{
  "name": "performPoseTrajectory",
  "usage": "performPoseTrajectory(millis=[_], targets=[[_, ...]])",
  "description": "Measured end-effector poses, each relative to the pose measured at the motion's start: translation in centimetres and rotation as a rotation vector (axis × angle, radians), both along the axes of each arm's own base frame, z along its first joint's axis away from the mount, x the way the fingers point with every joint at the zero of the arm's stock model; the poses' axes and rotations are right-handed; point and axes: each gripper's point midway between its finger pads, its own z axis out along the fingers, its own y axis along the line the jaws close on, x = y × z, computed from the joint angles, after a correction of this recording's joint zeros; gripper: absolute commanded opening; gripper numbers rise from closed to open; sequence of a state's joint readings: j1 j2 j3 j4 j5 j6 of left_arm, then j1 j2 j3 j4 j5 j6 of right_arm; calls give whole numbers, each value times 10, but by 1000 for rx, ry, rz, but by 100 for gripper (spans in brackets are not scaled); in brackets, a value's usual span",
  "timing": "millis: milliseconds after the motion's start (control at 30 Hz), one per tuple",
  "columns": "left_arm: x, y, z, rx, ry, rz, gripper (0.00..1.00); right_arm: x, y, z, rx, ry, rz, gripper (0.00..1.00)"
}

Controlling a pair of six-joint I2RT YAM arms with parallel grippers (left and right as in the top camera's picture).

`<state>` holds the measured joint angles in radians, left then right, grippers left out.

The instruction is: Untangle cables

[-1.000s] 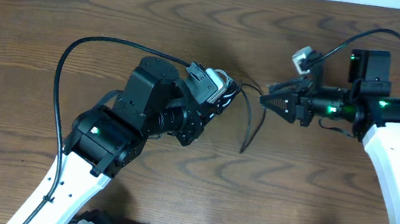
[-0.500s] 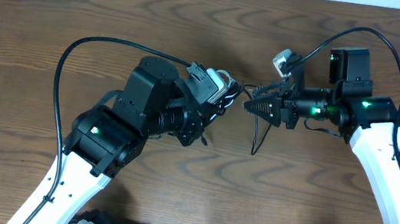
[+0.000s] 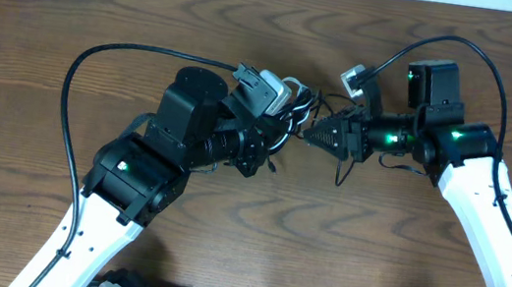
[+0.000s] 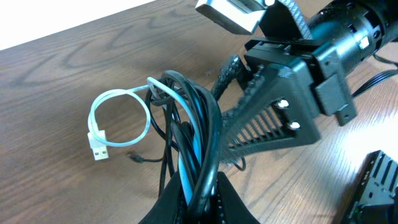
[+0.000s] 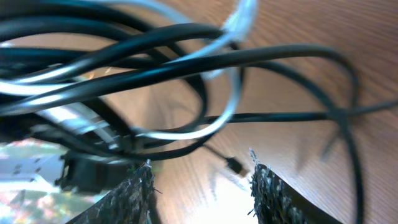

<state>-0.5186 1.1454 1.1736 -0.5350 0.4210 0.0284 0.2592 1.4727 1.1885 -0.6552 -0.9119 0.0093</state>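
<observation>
My left claw (image 4: pixel 196 200) pinches the tangled cables (image 4: pixel 208 124); my right claw (image 5: pixel 200 183) hovers spread at the knot. Next, I judge: grip one black loop (image 5: pixel 205 62) and draw it clear.

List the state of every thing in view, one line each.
Long thin black cable: bunched in several loops, tangled with the white one.
Short thin white cable: looped, threaded through the black loops, plug end hanging in the air.
Left pincer: shut on both cables.
Right pincer: open, tips at the tangle, gripping nothing.
</observation>
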Motion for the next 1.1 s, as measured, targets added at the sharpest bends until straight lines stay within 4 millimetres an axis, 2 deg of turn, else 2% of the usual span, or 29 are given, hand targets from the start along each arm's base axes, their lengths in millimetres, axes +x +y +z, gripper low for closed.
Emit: performPoseTrajectory(millis=[367,833,1000,1100], targets=[[-9,-8,3,-51,42,-43,8,33,-21,-16,-137,2,-221,51],[-10,-11,4,-63,44,-61,8,44,-35,-25,-220,-24,-295,51],[-10,-11,4,-64,44,-61,8,47,-49,-36,-297,5,-370,38],[-10,-11,5,-65,42,-62,8,49,-54,-39,-320,6,-394,37]])
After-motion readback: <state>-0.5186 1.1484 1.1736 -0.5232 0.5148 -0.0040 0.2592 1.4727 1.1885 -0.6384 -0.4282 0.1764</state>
